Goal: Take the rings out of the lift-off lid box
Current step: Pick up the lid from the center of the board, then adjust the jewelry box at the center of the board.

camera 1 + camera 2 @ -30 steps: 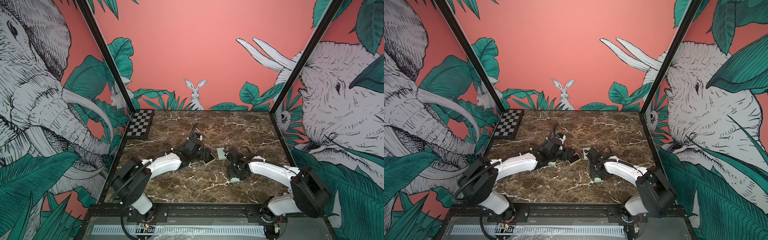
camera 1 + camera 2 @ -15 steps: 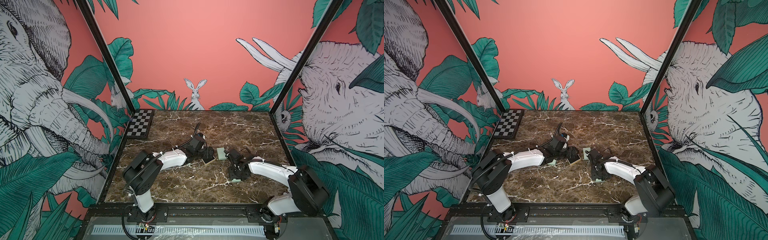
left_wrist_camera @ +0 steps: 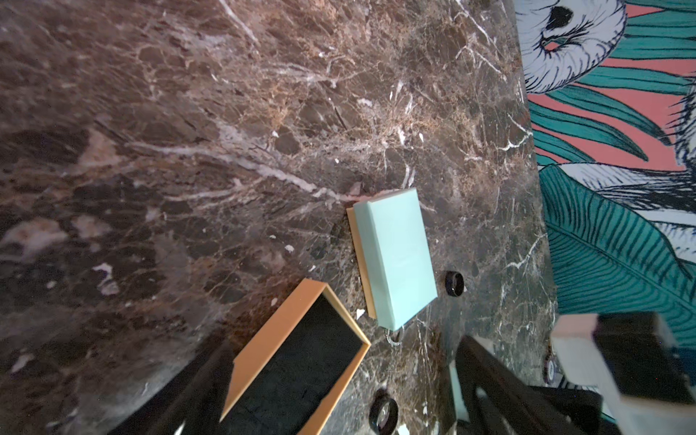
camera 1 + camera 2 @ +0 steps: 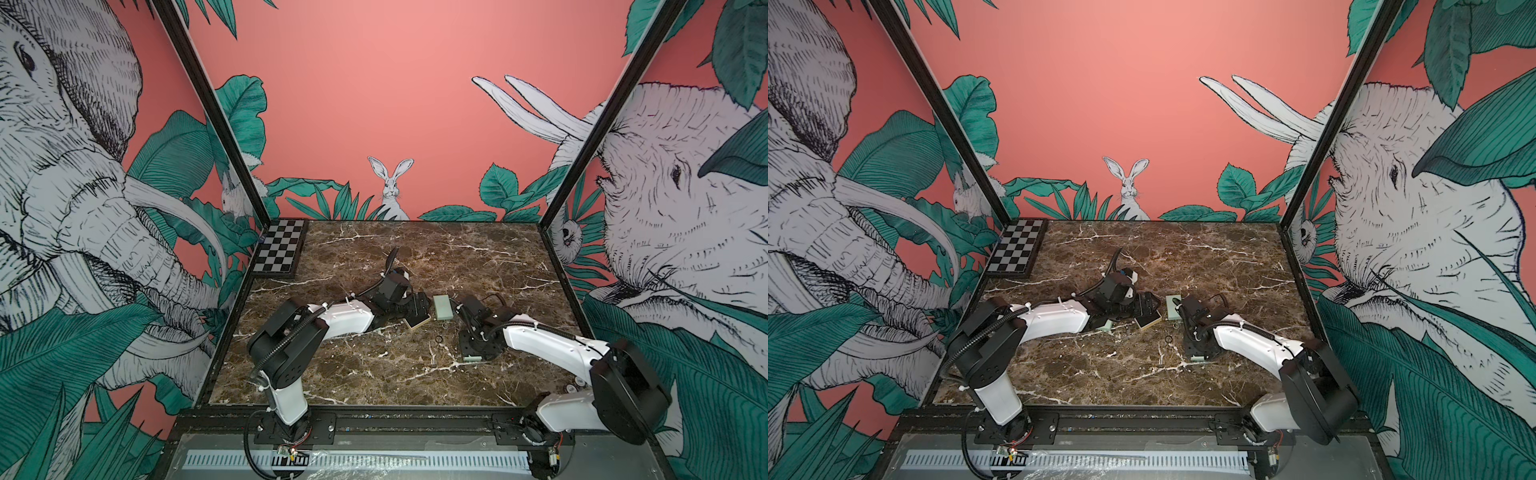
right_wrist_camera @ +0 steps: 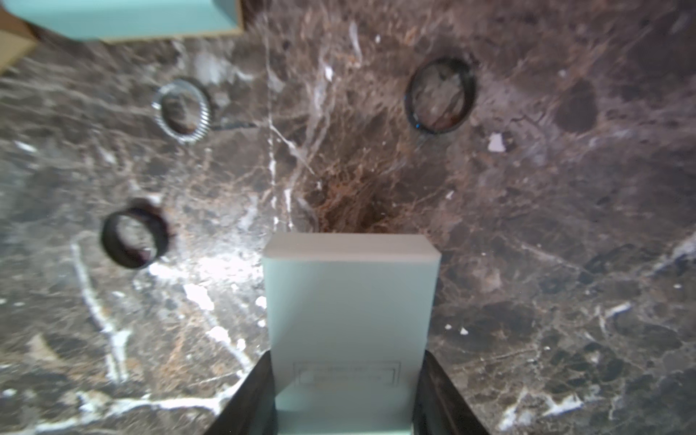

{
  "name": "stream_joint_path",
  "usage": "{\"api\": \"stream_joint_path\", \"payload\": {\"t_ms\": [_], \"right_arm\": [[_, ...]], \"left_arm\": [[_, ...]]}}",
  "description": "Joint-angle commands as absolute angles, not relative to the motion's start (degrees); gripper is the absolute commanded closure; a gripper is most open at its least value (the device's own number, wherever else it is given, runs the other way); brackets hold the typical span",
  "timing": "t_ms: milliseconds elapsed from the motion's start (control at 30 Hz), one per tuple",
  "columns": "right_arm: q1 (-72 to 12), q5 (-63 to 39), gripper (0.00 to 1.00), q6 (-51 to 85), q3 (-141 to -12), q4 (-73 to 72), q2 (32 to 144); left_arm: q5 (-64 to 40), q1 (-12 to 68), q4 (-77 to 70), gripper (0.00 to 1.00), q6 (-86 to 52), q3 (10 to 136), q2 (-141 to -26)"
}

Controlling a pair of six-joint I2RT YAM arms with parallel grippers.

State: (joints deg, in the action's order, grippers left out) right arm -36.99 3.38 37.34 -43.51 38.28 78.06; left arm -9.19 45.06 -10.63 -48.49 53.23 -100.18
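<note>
Marble desk [image 4: 374, 374], in both top views, carries a dark ring [image 4: 439, 340] between my arms, nearer the right end effector [image 4: 471, 356]. Left wrist: my left end effector [image 3: 344, 346] straddles the open box [image 3: 297, 361], spread wide, gripping nothing. Right wrist: I clamp a mint-green lid [image 5: 350, 320], with the rings [image 5: 440, 94] lying ahead.

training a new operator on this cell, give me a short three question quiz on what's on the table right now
1. How many rings lie on the marble table in the right wrist view?
2. True or false: the silver ring sits inside the tan box.
3. What sits between the jaws of the right end effector? A a coin, B a mint-green box piece, C a pen.
Key: 1 three; 2 false, it lies on the table; 3 B.
</note>
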Motion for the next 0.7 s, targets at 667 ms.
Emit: {"api": "stream_joint_path", "payload": {"t_ms": [667], "right_arm": [[-37.8,0.0,0.66,41.6,-49.6,35.8,77.0]], "left_arm": [[-8.4,48.6,-21.5,0.05,-56.3,44.8,-98.7]]}}
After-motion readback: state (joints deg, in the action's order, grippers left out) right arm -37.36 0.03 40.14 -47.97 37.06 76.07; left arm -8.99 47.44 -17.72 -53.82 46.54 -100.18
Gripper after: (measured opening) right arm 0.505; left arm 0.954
